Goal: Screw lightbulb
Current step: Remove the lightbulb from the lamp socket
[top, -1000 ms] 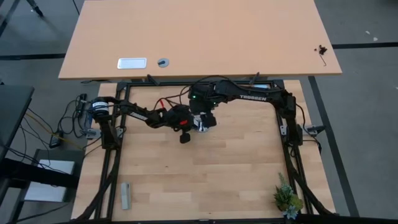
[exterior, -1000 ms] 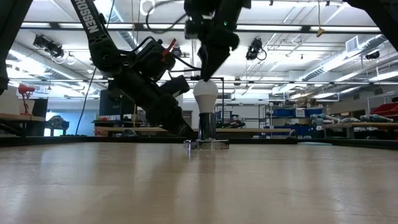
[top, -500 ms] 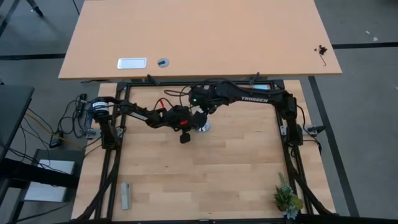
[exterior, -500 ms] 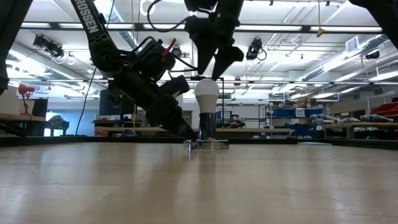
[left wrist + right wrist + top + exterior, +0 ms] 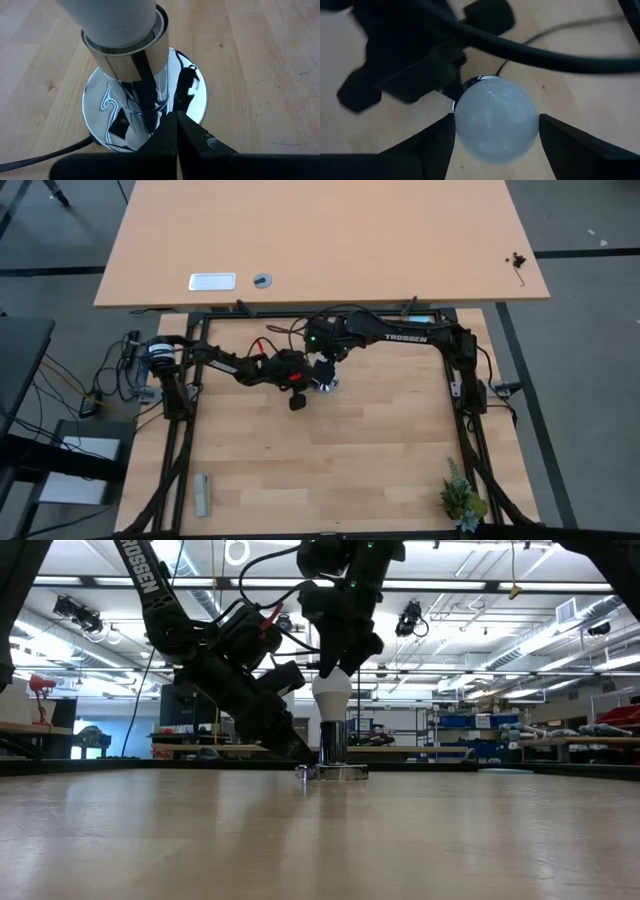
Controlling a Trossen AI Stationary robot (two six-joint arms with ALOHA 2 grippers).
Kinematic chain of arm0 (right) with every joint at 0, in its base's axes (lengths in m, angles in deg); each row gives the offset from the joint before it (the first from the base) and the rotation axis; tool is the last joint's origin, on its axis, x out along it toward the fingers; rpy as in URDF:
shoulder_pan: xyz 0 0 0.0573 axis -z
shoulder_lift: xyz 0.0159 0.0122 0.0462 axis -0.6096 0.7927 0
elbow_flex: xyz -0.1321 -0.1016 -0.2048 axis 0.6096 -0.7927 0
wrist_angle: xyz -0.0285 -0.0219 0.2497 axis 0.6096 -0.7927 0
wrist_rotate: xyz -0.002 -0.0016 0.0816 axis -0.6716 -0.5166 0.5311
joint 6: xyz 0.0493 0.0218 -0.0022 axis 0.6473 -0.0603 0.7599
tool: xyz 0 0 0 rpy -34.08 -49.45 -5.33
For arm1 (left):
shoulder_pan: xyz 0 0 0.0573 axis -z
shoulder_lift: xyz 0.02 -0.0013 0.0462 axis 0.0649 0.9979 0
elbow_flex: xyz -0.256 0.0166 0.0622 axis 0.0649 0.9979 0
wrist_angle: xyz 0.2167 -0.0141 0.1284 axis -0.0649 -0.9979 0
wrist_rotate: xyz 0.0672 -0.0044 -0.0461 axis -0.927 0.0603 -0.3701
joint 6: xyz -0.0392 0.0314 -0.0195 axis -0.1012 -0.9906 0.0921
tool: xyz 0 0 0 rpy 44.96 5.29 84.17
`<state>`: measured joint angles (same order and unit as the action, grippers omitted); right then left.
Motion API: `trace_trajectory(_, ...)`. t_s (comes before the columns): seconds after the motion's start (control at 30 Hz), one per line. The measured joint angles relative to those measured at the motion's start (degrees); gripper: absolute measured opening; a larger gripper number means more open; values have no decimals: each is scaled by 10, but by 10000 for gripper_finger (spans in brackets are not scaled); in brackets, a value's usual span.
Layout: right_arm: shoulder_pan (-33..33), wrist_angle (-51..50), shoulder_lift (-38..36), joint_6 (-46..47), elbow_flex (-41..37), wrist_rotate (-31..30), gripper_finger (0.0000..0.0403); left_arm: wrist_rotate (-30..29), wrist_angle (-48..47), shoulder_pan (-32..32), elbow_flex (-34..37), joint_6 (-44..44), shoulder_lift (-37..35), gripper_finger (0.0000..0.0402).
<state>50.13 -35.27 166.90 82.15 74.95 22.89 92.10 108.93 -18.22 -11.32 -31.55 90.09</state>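
From above, both arms are reaching to the middle of the wooden table, the right gripper hanging over the socket base. At table height, it is descending onto the lightbulb standing upright in the socket, a workshop behind. The left gripper, fingers pressed together, is touching the chrome base; the right fingers are spread, flanking the bulb.

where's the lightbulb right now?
The lightbulb stands upright in the silver socket base near the table's far middle. The right gripper straddles it from above, fingers on either side, and the shut left gripper presses against the base.
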Motion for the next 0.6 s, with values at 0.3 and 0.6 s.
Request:
trace_trajectory(0.3,5,26,0,-339,0,34,242,-3,-1,0,0,0,0,1)
trace_trajectory(0.6,3,-20,-1,-369,22,41,241,-2,-1,0,0,-2,0,1)
